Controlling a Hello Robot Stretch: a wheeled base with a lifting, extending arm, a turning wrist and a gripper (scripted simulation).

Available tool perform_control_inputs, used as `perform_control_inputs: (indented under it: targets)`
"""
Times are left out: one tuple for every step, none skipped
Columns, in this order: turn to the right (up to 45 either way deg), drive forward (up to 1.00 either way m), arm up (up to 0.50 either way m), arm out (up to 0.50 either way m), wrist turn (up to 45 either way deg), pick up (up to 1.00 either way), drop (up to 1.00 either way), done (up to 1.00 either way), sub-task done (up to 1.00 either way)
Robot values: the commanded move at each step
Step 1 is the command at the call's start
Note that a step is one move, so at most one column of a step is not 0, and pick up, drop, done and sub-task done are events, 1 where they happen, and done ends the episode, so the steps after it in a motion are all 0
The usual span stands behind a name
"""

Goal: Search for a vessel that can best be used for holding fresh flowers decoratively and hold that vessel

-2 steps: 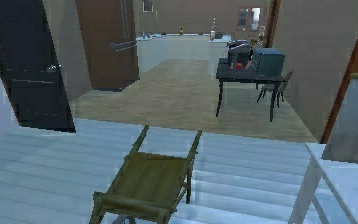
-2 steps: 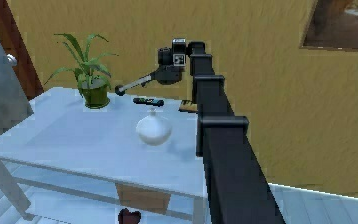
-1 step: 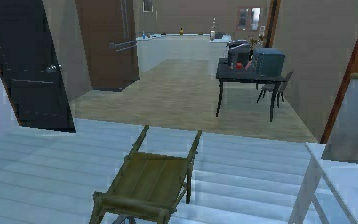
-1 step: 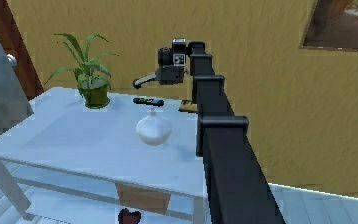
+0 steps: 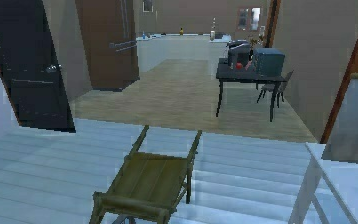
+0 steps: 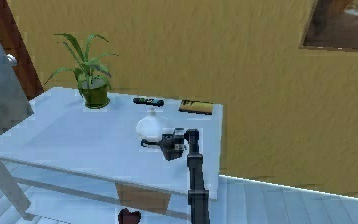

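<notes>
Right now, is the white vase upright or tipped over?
Upright: in the arm side view the vase shows its narrow neck on top and its round body below.

The arm point(image 6: 196, 180) rises as a dark bar from the arm side view's bottom edge, its gripper point(image 6: 155, 144) pointing toward that view's left at the far end; whether it holds anything cannot be told.

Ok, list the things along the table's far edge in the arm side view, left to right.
potted plant → slim black bar → flat dark and yellow thing
</notes>
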Motion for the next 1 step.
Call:
perform_control_inputs:
  targets:
    - [0.0,0.00,0.00,0.00,0.0,1.00,0.00,0.00,0.00]
